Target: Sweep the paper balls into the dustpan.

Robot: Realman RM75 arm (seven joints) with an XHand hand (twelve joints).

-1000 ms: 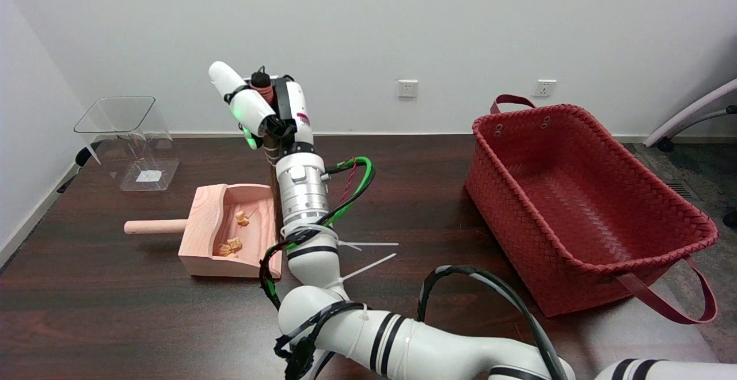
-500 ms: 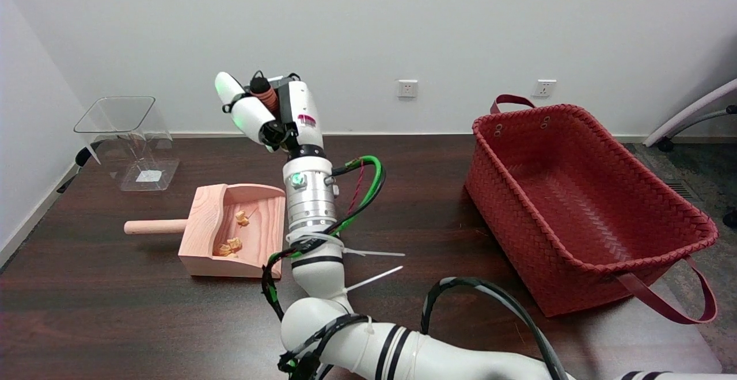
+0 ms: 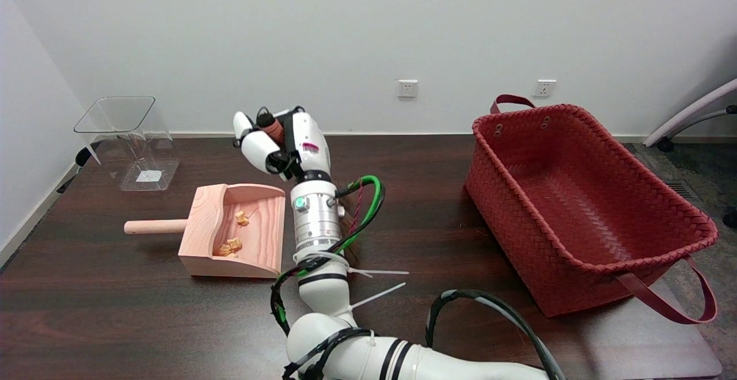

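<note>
Right arm reaching forward, hand point(image 3: 282, 141) closed around brush handle

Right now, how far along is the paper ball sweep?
Looks nearly done: orange paper balls lie inside the pale wooden dustpan, and I see none on the dark table. The right hand grips a brown-handled brush, mostly hidden behind the arm. Left: setting the brush down, probably.

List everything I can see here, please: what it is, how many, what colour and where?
dustpan: one, pale pink wood, table's left, handle pointing left
paper balls: small orange scraps, count unclear, inside the dustpan
basket: one, red woven, table's right
clear container: one, see-through, far left corner
wall sockets: two, white, back wall
table: one, dark brown
right arm: white, from the lower edge
right hand: black and white, holding a reddish-brown handle
</note>
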